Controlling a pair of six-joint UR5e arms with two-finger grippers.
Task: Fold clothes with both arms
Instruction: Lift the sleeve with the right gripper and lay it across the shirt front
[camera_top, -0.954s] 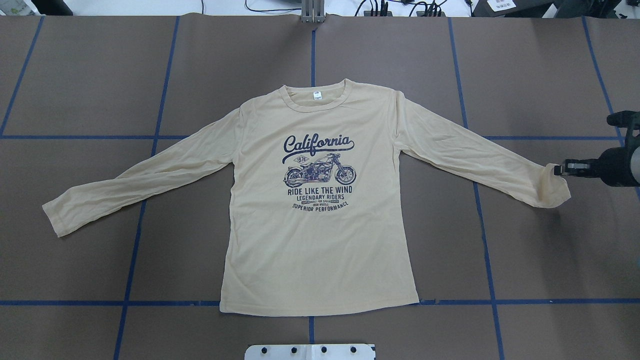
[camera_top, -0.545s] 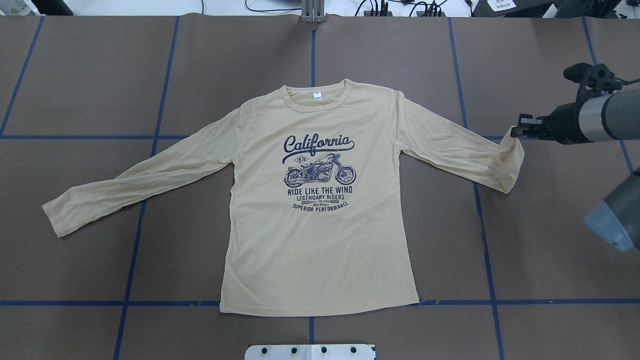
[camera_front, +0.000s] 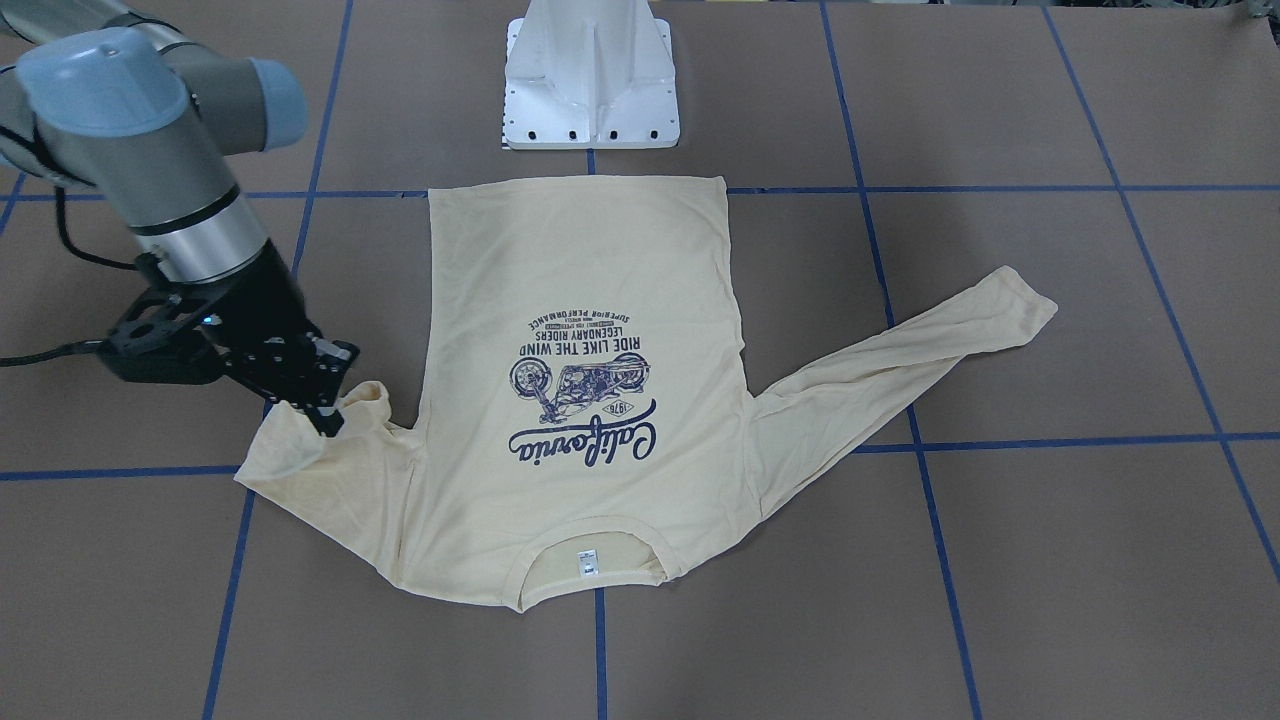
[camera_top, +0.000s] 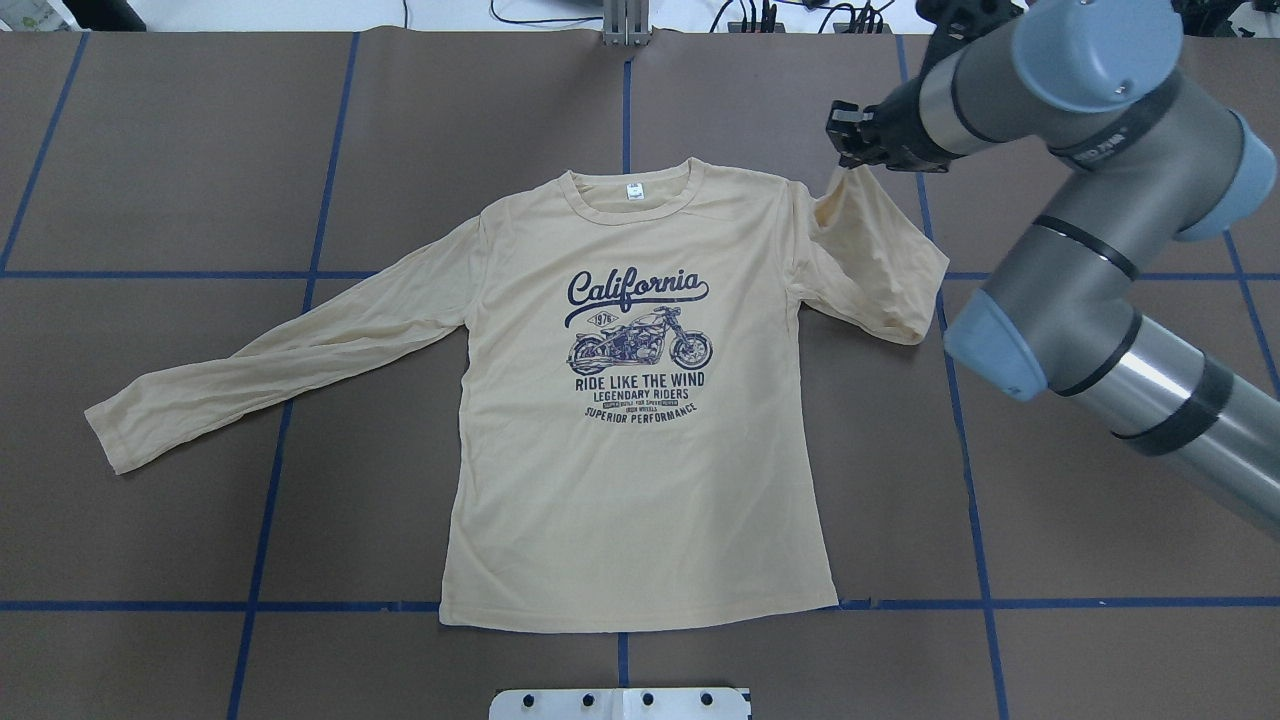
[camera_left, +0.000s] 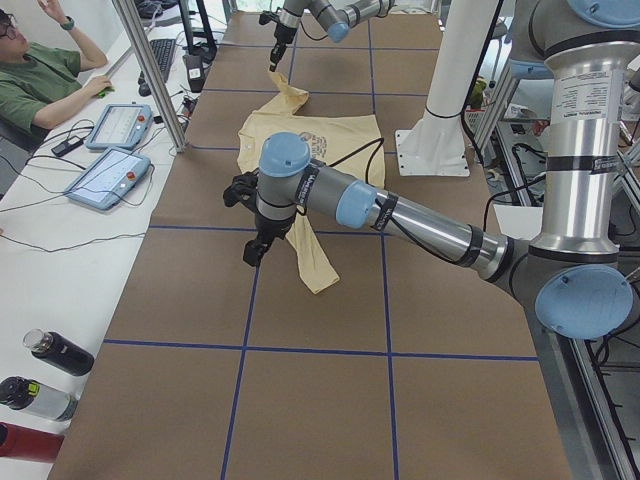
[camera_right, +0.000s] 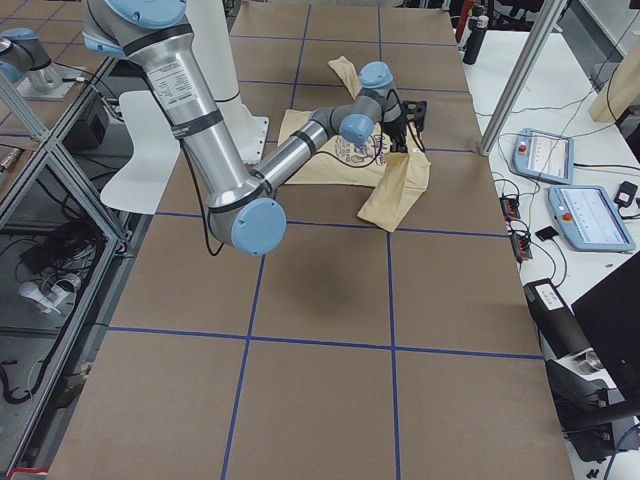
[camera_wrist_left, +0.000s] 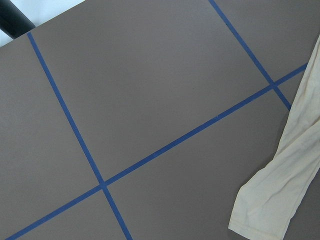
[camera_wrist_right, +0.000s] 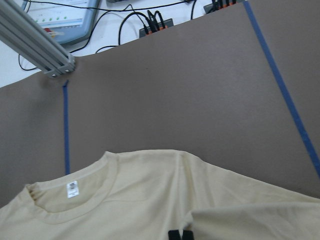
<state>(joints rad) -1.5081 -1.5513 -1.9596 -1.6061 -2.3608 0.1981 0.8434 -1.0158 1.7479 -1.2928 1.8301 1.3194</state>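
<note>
Firmly pinched on the cuff, the right end effector (camera_front: 325, 418) holds one sleeve (camera_top: 880, 270) of the shirt (camera_top: 640, 480) raised and doubled back beside its shoulder. The shirt lies print-up in the middle of the counter (camera_top: 200, 150), hem toward the robot's edge, its other sleeve (camera_top: 270, 370) flat toward the left end. The left end effector (camera_left: 255, 247) hangs near that cuff; I cannot tell how far open it is.

Diffuse overhead light is illuminating the brown worktop (camera_top: 200, 150) evenly and brightly. Soft, faint shadows are falling beneath the right arm (camera_top: 1090, 260). Every view is rendering sharp, except for slight motion blur on the right arm.
</note>
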